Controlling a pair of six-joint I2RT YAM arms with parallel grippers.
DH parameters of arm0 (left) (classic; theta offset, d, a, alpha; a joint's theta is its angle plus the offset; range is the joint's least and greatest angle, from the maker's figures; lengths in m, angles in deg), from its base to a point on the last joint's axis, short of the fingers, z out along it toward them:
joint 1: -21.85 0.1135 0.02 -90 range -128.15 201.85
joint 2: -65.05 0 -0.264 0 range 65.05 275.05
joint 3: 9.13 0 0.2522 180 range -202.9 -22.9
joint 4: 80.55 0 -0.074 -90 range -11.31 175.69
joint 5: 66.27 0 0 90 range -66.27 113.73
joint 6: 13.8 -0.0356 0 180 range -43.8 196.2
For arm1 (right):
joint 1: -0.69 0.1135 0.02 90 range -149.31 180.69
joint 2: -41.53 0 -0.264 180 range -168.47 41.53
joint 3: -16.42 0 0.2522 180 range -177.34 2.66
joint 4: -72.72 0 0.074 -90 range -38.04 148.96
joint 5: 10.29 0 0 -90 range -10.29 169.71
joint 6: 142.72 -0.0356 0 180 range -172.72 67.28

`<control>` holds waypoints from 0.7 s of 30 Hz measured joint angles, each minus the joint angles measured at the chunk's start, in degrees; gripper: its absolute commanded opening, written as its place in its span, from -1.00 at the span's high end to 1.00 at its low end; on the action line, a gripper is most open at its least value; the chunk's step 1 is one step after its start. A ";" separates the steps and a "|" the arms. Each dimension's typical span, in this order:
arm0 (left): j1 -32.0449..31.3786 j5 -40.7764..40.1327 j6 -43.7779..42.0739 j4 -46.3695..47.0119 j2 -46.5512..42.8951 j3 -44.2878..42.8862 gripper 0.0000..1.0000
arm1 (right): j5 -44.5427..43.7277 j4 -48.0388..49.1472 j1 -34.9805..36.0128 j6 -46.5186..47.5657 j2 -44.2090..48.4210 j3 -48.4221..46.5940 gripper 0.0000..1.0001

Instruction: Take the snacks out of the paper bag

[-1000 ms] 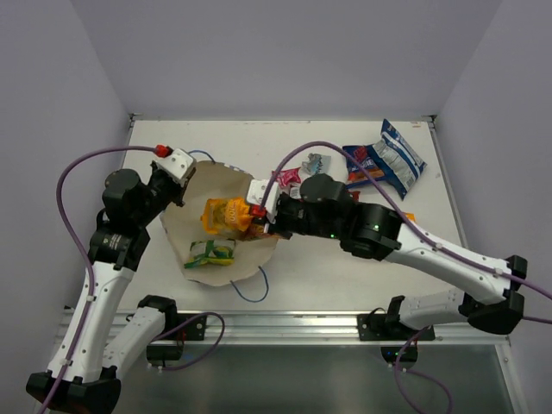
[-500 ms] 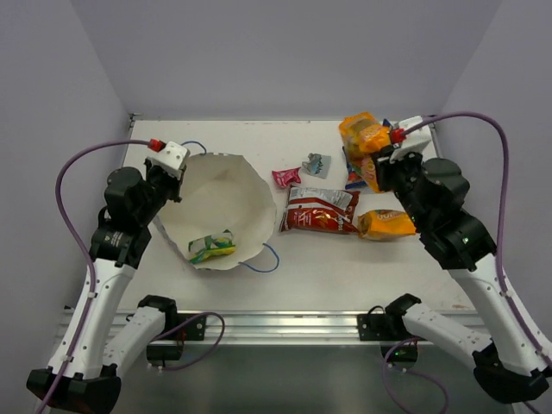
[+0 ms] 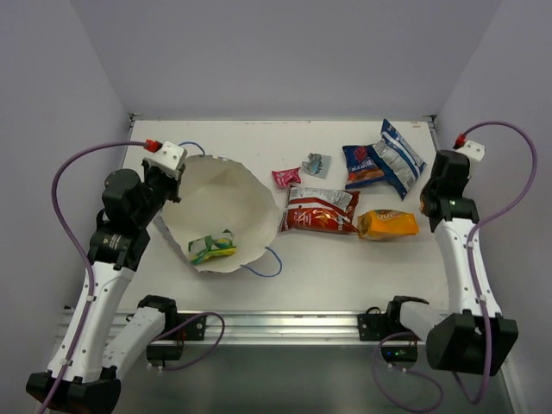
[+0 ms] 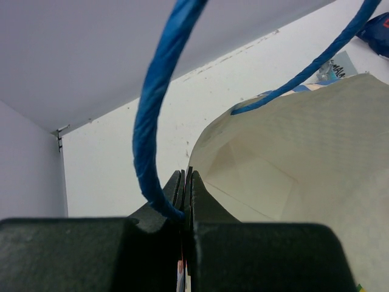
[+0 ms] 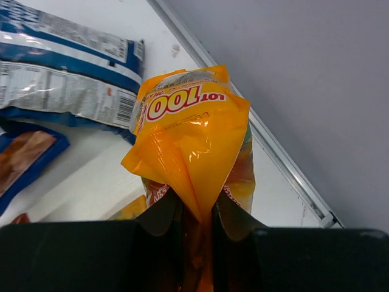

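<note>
The paper bag (image 3: 226, 200) lies at the left with its mouth open and its cream inside showing. A green snack packet (image 3: 211, 248) lies inside. My left gripper (image 3: 171, 179) is shut on the bag's rim (image 4: 200, 159), beside a blue cord handle (image 4: 157, 115). My right gripper (image 5: 194, 213) is shut on an orange packet (image 5: 189, 131) near the table's right edge. In the top view that packet is hidden under the right wrist (image 3: 448, 185). On the table lie blue (image 3: 362, 164), blue-white (image 3: 398, 155), red-silver (image 3: 319, 210), orange (image 3: 388, 224), pink (image 3: 286, 178) and silvery-teal (image 3: 316, 163) packets.
The table's raised right edge rail (image 5: 285, 164) runs close behind the held packet. The blue-white packet (image 5: 67, 67) and the blue packet (image 5: 24, 158) lie just left of it in the right wrist view. A grey wall closes the right side.
My right gripper lifted the orange packet out of the bag, carried it to the back right, then moved to the right edge. The bag's mouth has opened wider. The left gripper kept its hold.
</note>
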 measured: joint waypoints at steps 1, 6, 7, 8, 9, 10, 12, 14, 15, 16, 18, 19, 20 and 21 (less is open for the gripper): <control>0.00 0.04 0.00 0.00 -0.11 0.00 1.00 | -0.37 -0.22 -1.18 -1.11 -1.95 0.22 1.00; -0.02 0.26 0.02 -0.02 -0.31 0.00 1.00 | -1.05 0.94 -4.61 -5.18 -8.81 1.11 0.74; -0.02 0.39 0.02 -0.04 -0.39 0.00 1.00 | -0.92 1.42 -5.07 -5.88 -10.21 1.25 0.62; -0.02 0.52 0.02 -0.04 -0.46 0.02 1.00 | -0.63 1.73 -5.35 -6.49 -11.47 1.25 0.52; -0.07 0.68 0.02 -0.02 -0.50 0.02 1.00 | 0.00 2.01 -5.64 -7.10 -13.11 1.25 0.43; -0.11 0.85 0.02 -0.04 -0.57 0.02 1.00 | 0.52 2.12 -5.79 -7.56 -14.25 1.33 0.29; -0.22 1.29 0.02 -0.02 -0.61 0.02 1.00 | 2.05 2.16 -5.68 -8.39 -15.04 2.12 -0.06; -0.22 1.84 0.02 -0.02 -0.61 0.02 1.00 | 3.28 2.71 -5.16 -8.94 -13.79 2.93 -0.57; -0.22 2.21 0.00 -0.02 -0.61 0.02 1.00 | 3.87 3.10 -4.72 -8.87 -12.37 3.26 -0.63; -0.22 2.56 0.00 0.00 -0.61 0.02 1.00 | 4.70 3.23 -4.11 -8.87 -10.56 3.41 -0.74; -0.22 3.13 -0.02 0.00 -0.61 0.02 1.00 | 5.77 3.82 -2.49 -8.98 -6.29 3.37 -0.86; -0.22 3.30 -0.04 0.00 -0.61 0.04 1.00 | 6.27 4.13 -1.70 -8.98 -4.17 3.32 -0.89; -0.24 3.45 -0.04 0.00 -0.61 0.04 1.00 | 6.47 4.37 -0.39 -8.98 -2.10 3.15 -0.90; -0.22 3.52 -0.04 0.00 -0.61 0.04 1.00 | 6.54 4.59 0.87 -8.96 -0.50 2.99 -0.90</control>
